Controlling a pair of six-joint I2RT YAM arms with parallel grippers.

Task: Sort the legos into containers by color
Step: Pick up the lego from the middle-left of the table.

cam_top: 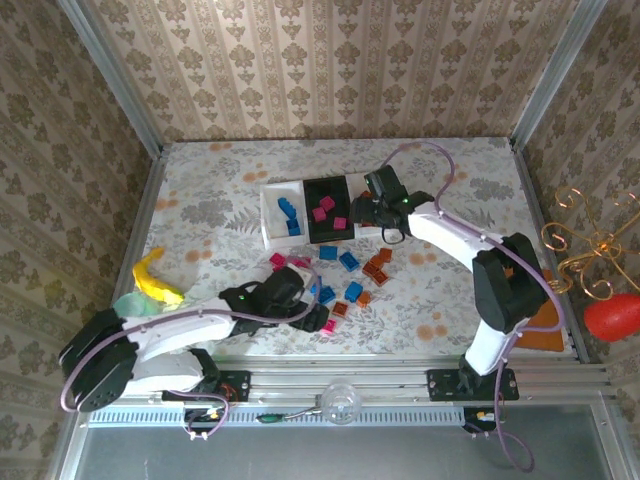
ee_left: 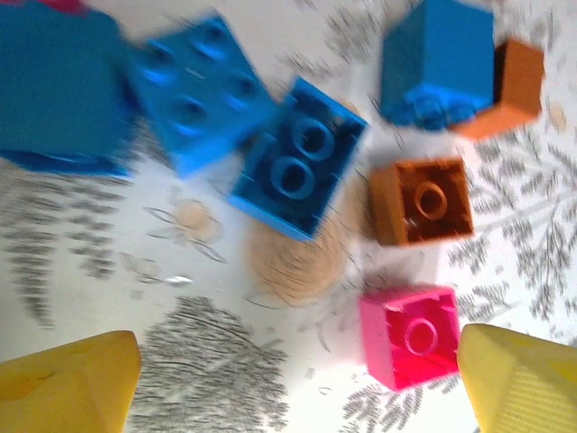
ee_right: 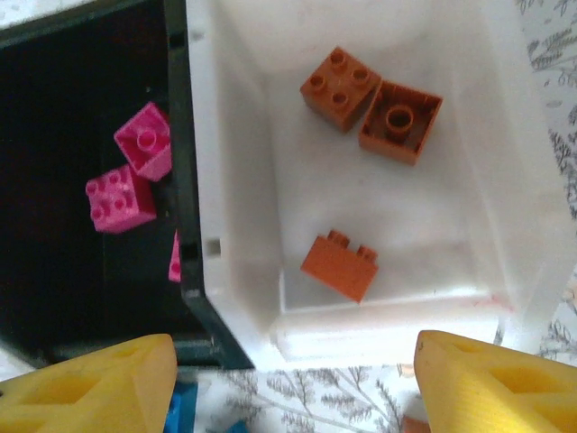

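Damask wallpaper all round, with a floral-print surface (cam_top: 450, 300) underneath. The containers (cam_top: 266, 215) sit upper middle: glossy boxy plastic trays in white, black, white. Right hand (ee_right: 293, 388) hangs open over the right white tray (ee_right: 424, 234), which has three studded orange-brown legos (ee_right: 339, 87) inside. Left hand (ee_left: 297, 388) is open too, above loose blue and orange ones at lower centre, with a pink brick (ee_left: 413, 336) just beside its lower-right finger.

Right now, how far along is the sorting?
Three orange bricks lie in one white tray, pink ones in the black tray, blue ones in the other white tray. Both open: left gripper over a loose pink brick, right gripper empty. About a dozen loose bricks remain.
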